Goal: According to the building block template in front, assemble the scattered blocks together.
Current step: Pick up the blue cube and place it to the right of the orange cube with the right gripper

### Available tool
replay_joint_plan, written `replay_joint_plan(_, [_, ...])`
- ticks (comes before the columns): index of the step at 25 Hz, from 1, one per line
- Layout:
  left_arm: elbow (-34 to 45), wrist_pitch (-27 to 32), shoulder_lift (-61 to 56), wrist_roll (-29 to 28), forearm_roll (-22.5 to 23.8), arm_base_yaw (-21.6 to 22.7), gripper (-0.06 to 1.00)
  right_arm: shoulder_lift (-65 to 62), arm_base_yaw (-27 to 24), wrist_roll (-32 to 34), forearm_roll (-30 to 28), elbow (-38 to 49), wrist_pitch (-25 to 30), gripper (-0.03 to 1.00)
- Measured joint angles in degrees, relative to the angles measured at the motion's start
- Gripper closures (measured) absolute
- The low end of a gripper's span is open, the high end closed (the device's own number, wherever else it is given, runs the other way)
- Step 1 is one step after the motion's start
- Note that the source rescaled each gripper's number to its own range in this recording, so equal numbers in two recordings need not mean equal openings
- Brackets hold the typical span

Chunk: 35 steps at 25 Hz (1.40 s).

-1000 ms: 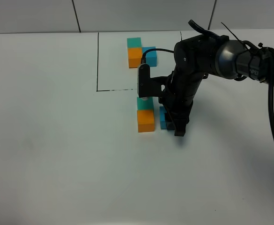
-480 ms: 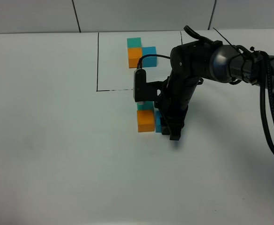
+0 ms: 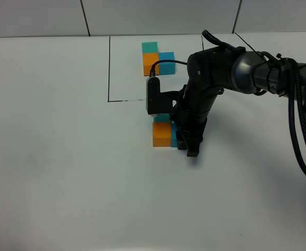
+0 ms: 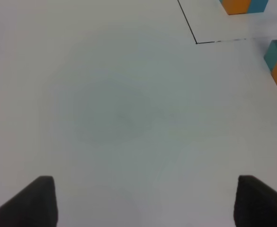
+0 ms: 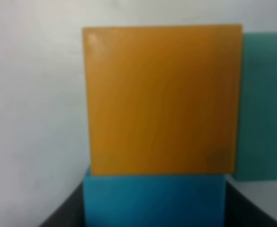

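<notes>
The building block template (image 3: 151, 61) lies at the back inside a thin black rectangle: teal over orange, blue at the orange cube's right. Its edge shows in the left wrist view as the template (image 4: 242, 5). Below the frame sit the scattered blocks. The orange block (image 3: 162, 134) has the teal block (image 3: 161, 118) behind it, partly hidden by the arm. My right gripper (image 3: 187, 144) is shut on the blue block (image 3: 173, 135), pressed against the orange block's right side. The right wrist view shows blue (image 5: 155, 201) touching orange (image 5: 162, 99), with teal (image 5: 263, 106) beside it. My left gripper (image 4: 140, 203) is open, holding nothing.
The black frame line (image 3: 109, 68) runs down the white table (image 3: 64, 157) and turns at a corner (image 4: 196, 42). The right arm's cables (image 3: 299, 130) hang at the right edge. A grey tiled wall backs the table.
My right gripper has slid left with the blue block, closing the gap until it meets the orange block. The left gripper has not moved.
</notes>
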Motion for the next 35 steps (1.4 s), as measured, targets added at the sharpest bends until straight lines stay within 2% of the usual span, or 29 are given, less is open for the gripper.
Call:
replay_joint_plan(23, [0.0,0.0,0.0,0.0,0.0,0.0,0.26,0.0,0.0,-1.1,0.1,0.0,0.0,0.95])
replay_joint_plan(33, [0.0,0.0,0.0,0.0,0.0,0.0,0.26,0.0,0.0,0.3,0.4,0.0,0.0,0.95])
replay_joint_plan(35, [0.0,0.0,0.0,0.0,0.0,0.0,0.26,0.0,0.0,0.5,0.4,0.0,-0.1,0.91])
